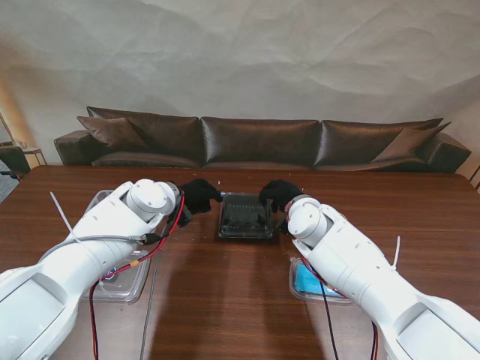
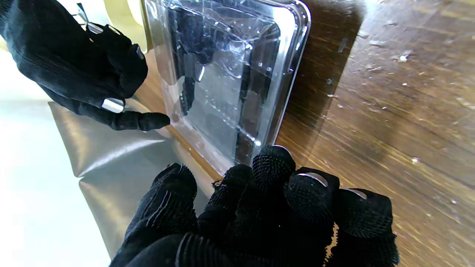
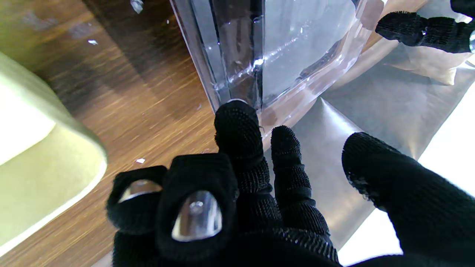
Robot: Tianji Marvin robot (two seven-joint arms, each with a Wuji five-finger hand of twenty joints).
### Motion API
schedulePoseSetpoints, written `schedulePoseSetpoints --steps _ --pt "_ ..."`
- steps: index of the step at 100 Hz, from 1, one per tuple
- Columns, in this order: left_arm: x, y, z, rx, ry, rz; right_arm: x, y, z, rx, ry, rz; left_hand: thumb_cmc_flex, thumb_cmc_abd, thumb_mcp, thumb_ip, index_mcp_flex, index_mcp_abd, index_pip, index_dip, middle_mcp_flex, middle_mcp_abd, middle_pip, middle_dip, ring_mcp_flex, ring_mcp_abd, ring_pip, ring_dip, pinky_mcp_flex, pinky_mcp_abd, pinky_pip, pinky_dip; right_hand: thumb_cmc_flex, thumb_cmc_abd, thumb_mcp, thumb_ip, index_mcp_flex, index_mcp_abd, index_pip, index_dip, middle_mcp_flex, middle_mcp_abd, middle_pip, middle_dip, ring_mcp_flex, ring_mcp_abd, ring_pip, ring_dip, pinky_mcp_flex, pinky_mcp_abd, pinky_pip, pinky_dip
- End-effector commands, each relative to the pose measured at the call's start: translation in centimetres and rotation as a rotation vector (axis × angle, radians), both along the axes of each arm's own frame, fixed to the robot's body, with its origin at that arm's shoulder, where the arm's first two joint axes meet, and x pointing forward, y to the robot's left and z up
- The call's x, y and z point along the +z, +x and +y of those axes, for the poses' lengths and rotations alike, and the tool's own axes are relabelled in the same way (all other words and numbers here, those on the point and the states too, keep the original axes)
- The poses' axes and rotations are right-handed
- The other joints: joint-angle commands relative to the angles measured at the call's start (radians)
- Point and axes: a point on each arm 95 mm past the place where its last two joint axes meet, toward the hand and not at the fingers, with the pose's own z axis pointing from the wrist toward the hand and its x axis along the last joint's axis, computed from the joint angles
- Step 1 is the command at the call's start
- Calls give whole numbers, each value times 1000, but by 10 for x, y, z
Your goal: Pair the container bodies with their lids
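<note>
Stand view, nearest me: a clear tray [image 1: 120, 281] lies on the worktop [image 1: 225, 300] under the left arm, and a tray with blue inside [image 1: 311, 281] lies beside the right arm. Farther out, at the worktop's middle, sits the black container [image 1: 245, 216] with its clear lid [image 2: 230, 74] on top. The left hand [image 1: 199, 195] is at its left edge and the right hand [image 1: 279, 193] at its right edge. In the left wrist view, the left fingers [image 2: 272, 167] are bunched, tips touching the lid's rim. In the right wrist view, one right finger [image 3: 235, 122] presses the lid's corner, two are curled, thumb spread apart. Neither hand grips it. Beyond the worktop stands a dark sofa [image 1: 262, 141].
</note>
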Motion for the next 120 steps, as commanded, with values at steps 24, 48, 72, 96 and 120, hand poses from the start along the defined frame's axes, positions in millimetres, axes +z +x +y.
schedulePoseSetpoints --steps 24,48,72,96,120 --pt "-4 3 -9 -21 -18 22 -2 -2 6 20 2 17 10 51 -14 -13 -5 -22 -10 0 -12 51 -1 -3 -5 82 -21 1 -35 -50 37 17 -18 -14 -6 -18 11 -10 -4 -6 29 31 1 -3 26 -2 20 1 359 17 44 -24" --pt "-3 5 -9 -30 -15 15 -1 -5 4 16 -1 19 7 53 -15 -14 3 -75 -6 1 -9 46 11 4 1 74 -11 4 -30 -50 40 19 -19 -13 -7 -17 10 -5 -4 -5 27 30 0 -2 26 -1 20 0 359 17 43 -23" --pt "-2 6 -8 -36 -8 20 0 -6 2 9 -2 19 4 54 -15 -14 3 -103 -6 0 -10 46 15 7 0 72 -8 4 -30 -51 40 18 -20 -11 -7 -17 10 -2 -3 -5 28 31 0 -2 26 -1 20 1 360 17 43 -22" --pt "-3 7 -10 -46 -5 22 1 -7 0 5 -3 22 3 55 -15 -14 0 -106 -7 -1 -11 47 15 8 0 72 -8 4 -31 -51 39 18 -19 -10 -10 -17 9 -2 -4 -5 27 29 -1 -2 26 2 21 1 360 17 43 -22" --pt "4 8 -7 -40 -7 -19 1 -9 0 2 -2 25 4 53 -15 -14 3 -89 -7 -1 -10 45 16 9 0 72 -8 4 -30 -51 39 18 -21 -10 -9 -17 11 -1 -2 -4 28 29 -1 -2 26 -5 22 2 360 17 43 -22"
